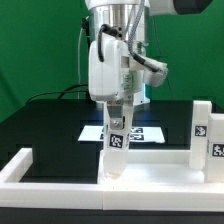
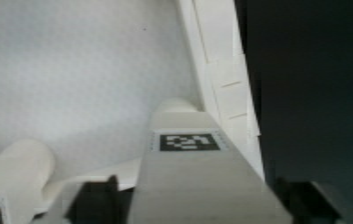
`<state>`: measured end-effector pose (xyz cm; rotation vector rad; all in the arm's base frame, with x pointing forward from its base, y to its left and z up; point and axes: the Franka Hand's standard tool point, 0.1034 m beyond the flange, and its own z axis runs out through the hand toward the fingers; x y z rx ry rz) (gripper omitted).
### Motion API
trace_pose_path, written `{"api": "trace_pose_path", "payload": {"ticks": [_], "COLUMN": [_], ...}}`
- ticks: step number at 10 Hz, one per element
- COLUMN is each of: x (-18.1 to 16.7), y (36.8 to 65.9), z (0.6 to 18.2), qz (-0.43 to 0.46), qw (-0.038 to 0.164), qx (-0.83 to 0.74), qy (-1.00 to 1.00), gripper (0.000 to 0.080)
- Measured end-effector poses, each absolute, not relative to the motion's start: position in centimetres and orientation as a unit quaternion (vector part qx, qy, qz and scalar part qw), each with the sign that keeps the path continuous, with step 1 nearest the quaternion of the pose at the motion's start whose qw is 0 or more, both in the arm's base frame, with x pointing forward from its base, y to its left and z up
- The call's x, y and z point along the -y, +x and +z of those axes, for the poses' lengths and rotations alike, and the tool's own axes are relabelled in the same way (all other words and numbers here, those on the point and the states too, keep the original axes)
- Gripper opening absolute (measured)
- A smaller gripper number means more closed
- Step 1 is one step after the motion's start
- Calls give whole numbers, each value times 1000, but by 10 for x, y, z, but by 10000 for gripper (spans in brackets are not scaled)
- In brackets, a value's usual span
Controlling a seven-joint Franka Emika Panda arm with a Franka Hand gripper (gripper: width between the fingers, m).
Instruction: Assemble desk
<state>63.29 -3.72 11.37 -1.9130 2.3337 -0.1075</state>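
One leg going on, desk nearly finished.
Lower centre of the exterior view: tabletop [image 1: 150,180] lies on the black surface [image 1: 45,125], leg block [image 1: 117,150] upright on it between the spread hand [image 1: 117,112]; another leg [image 1: 207,135] stands right.

pincer [image 1: 116,140] downward, jaws apart
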Motion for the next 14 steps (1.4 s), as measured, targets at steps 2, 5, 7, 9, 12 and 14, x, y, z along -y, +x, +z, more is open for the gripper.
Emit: {"api": "trace_pose_path", "payload": {"ticks": [2,5,7,9,12,14], "x": [41,39,39,40,46,46], "y": [633,632,632,631,629,629], "z": [119,117,117,116,110,110], "qz": [-32,-38,-42,-42,-41,-41], "qw": [51,42,39,21,12,12], "qx": [-666,-537,-469,-349,-247,-253], "qy": [-744,-841,-882,-936,-968,-967], "gripper": [621,649,649,649,649,525]}}
